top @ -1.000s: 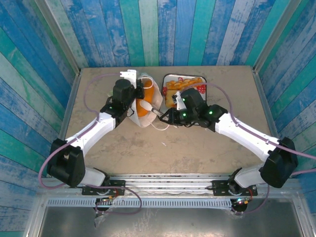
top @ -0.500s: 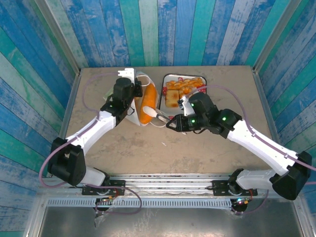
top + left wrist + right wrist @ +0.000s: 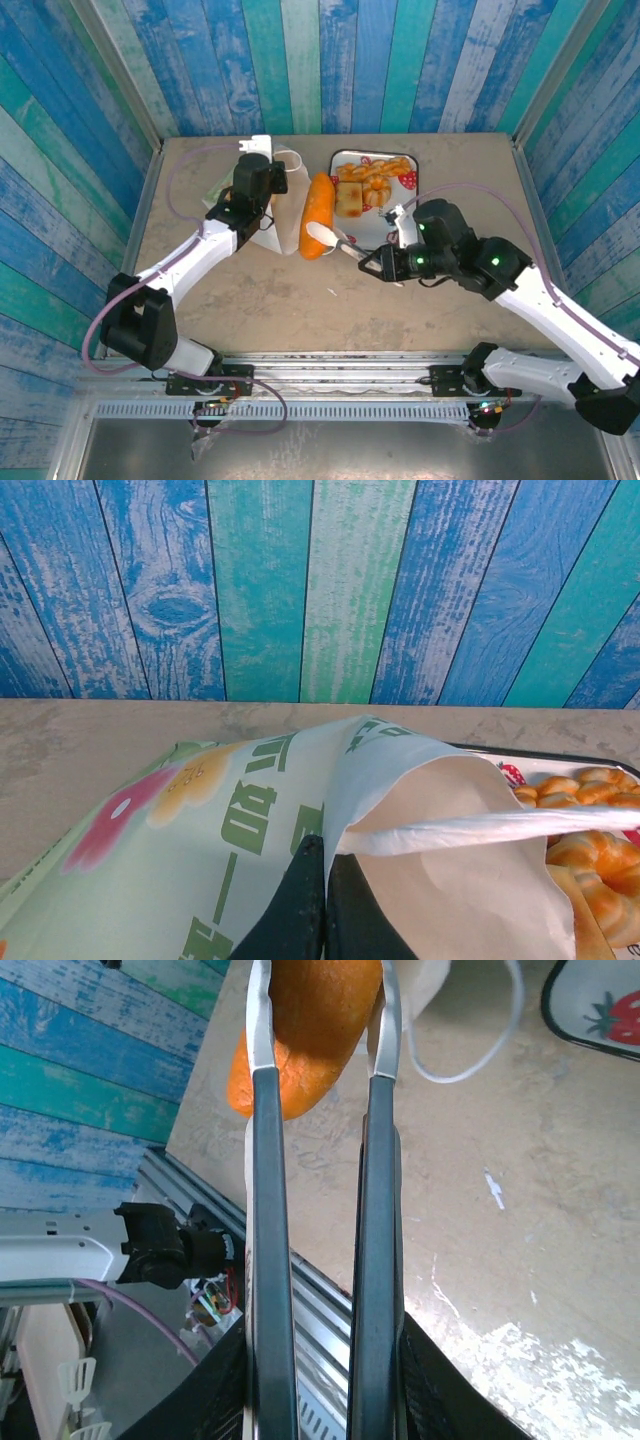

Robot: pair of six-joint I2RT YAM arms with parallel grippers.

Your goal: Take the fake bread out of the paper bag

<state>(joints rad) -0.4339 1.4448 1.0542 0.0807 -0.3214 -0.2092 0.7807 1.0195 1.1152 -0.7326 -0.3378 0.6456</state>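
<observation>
1. Whereas a second ago it sat in the bag's mouth, the orange oval toy loaf is now out, at centre frame of the top view. It lies between the white paper bag with green lettering and the strawberry-printed white tray, just beside each. Golden pastries fill the tray's upper part. Judgement: this piece is extracted and only needs setting down.
2. Same view: the right claw grasps the loaf's lower end; the left claw is at the bag's upper edge.
3. Left wrist view: the left claw, bottom centre, is clenched on the bag's rim, holding its mouth open. The bag's interior is partly visible.
4. Right wrist view: the right claw, narrowly parted, clamps the loaf at top centre, with the bag's white cord handle just beside.
</observation>
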